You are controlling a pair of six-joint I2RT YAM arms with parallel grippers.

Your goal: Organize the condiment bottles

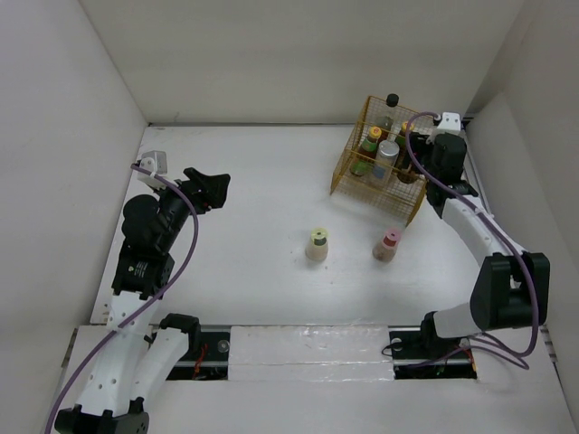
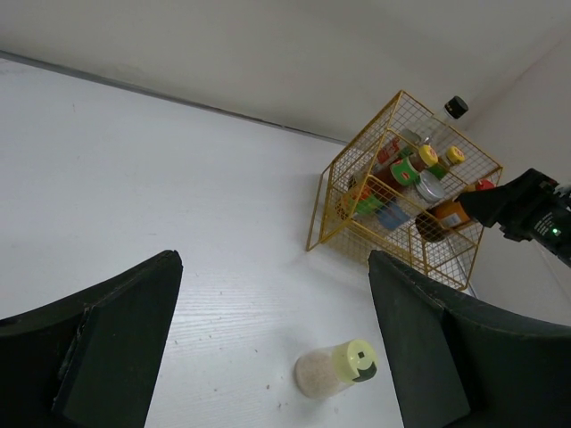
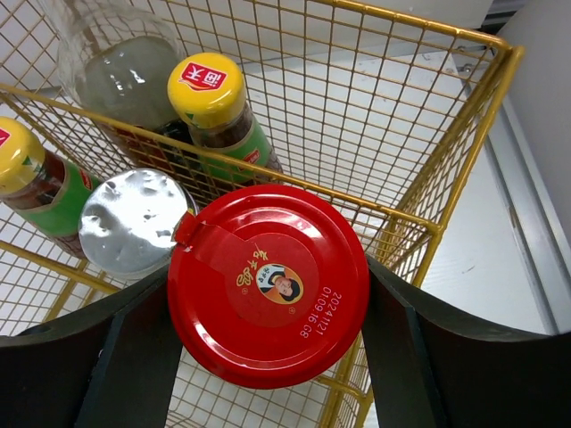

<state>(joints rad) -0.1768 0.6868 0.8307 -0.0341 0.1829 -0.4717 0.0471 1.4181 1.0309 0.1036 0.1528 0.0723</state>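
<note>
My right hand point(image 3: 268, 292) gripping the red-lidded jar point(image 3: 268, 267) at the yellow basket's point(image 3: 464, 134) edge, two yellow-capped bottles point(image 3: 207, 87) and a silver-topped shaker point(image 3: 134, 223) inside, my left hand point(image 2: 277, 357) open and empty, green-topped shaker point(image 1: 317, 245) and pink-topped shaker point(image 1: 389, 244) on the tabletop point(image 1: 253, 181).

White arms point(image 1: 470, 221) carry black joints point(image 1: 511, 289) and grippers point(image 1: 213, 186) (purple cables point(image 1: 194, 226) alongside).
</note>
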